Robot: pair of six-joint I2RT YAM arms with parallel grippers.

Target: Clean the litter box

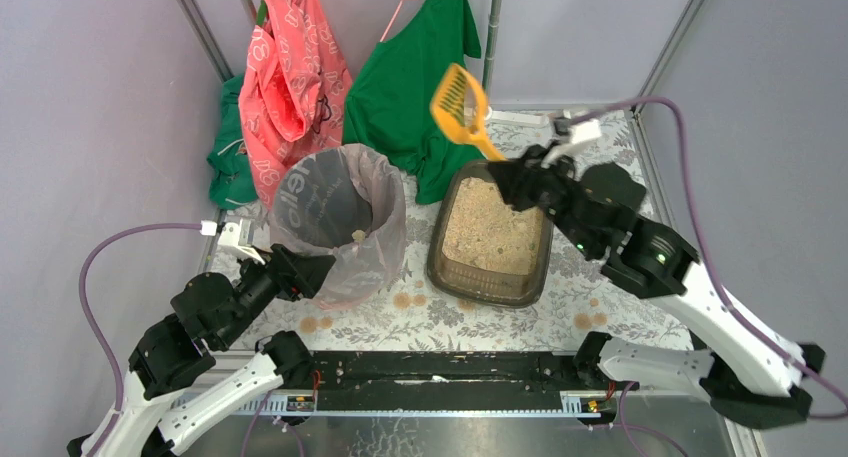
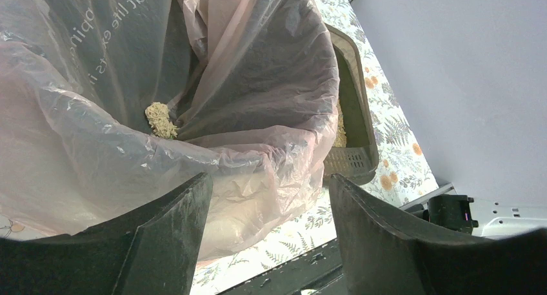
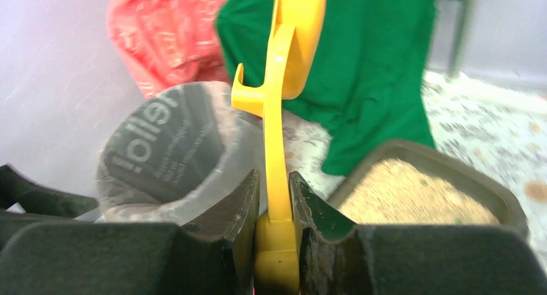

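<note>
The litter box (image 1: 437, 262), a dark brown-grey tray with beige litter, sits at the table's middle right; it also shows in the right wrist view (image 3: 500, 201) and the left wrist view (image 2: 358, 108). My right gripper (image 1: 508, 173) is shut on the handle of a yellow slotted scoop (image 1: 460, 102), holding it raised above the box's far end; in the right wrist view the scoop (image 3: 284, 82) stands between my fingers (image 3: 248, 198). My left gripper (image 1: 318, 267) is open and empty against the bagged bin's near side, with its fingertips (image 2: 187, 211) both outside the bag.
A round bin with a clear plastic liner (image 1: 335, 212) stands left of the litter box, with a clump of litter inside (image 2: 160, 119). A green shirt (image 1: 410, 77) and red bag (image 1: 290, 77) hang at the back. A black rail (image 1: 440, 369) runs along the near edge.
</note>
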